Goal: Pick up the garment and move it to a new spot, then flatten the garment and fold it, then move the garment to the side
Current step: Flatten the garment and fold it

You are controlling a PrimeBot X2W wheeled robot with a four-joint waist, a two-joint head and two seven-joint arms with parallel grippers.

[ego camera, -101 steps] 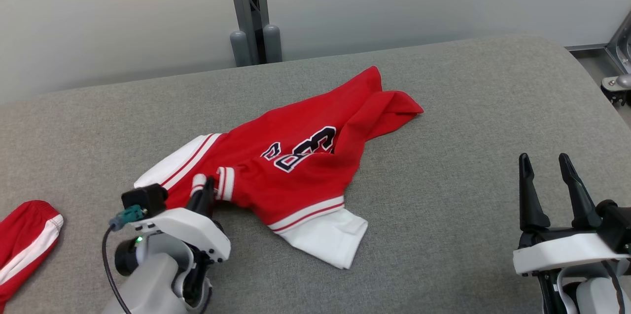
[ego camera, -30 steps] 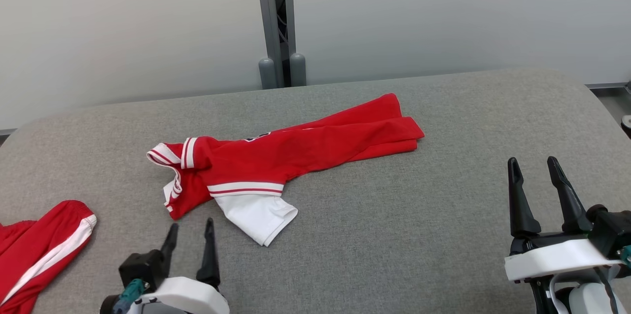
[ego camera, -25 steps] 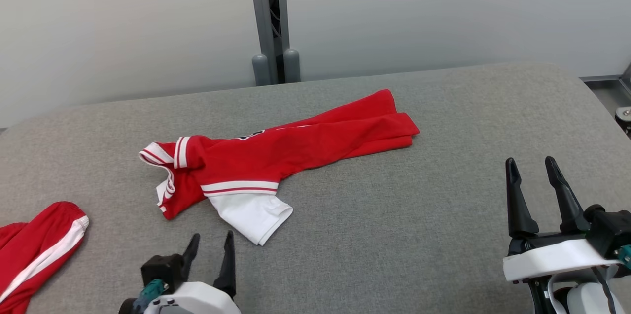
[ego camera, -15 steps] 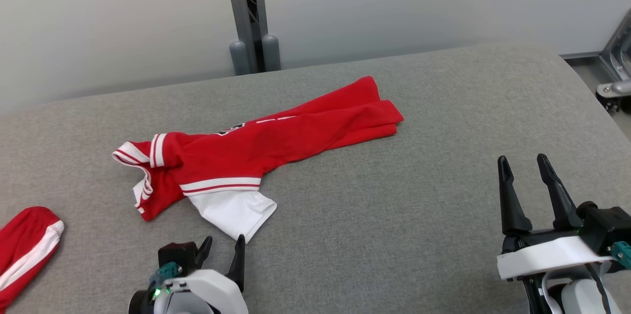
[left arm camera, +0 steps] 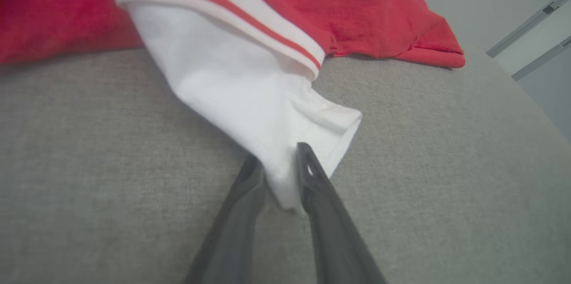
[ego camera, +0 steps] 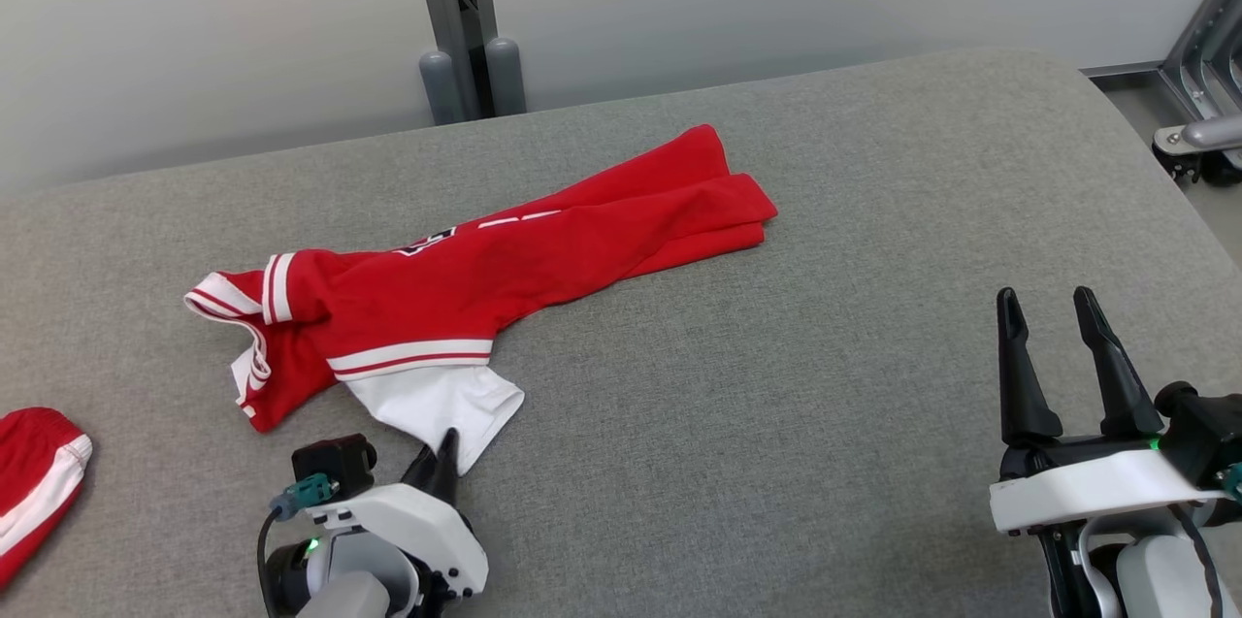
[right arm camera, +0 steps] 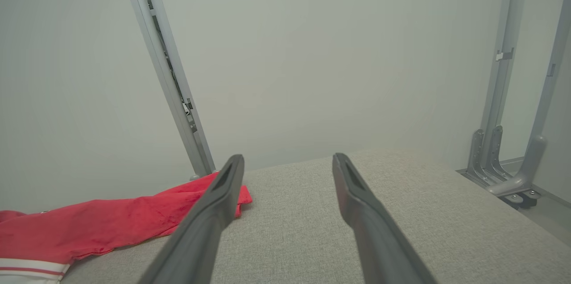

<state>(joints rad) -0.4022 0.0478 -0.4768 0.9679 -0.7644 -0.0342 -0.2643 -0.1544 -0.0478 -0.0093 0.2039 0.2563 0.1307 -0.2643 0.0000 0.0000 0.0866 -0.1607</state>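
The garment (ego camera: pixel 485 259), a red jersey with white sleeves and striped trim, lies bunched lengthwise across the grey padded table (ego camera: pixel 825 356). Its white sleeve (ego camera: pixel 437 405) points toward the near side. My left gripper (ego camera: pixel 439 459) sits at that sleeve's corner. In the left wrist view the left gripper (left arm camera: pixel 279 159) is closing on the sleeve's white fabric (left arm camera: pixel 232 83), which lies between the two dark fingers. My right gripper (ego camera: pixel 1048 303) stands open at the lower right, well away from the cloth. The right wrist view shows the right gripper (right arm camera: pixel 287 159) spread wide, with the garment's red end (right arm camera: pixel 111 221) far to its left.
A second red piece with a white stripe (ego camera: pixel 34 482) lies at the table's left edge. A grey metal post (ego camera: pixel 456 16) rises behind the table. A metal frame foot (ego camera: pixel 1198 104) stands on the floor past the rounded right corner.
The head camera has shifted. My left gripper moved forward to the white sleeve and is closing its fingers on the corner. The right gripper stayed open in place.
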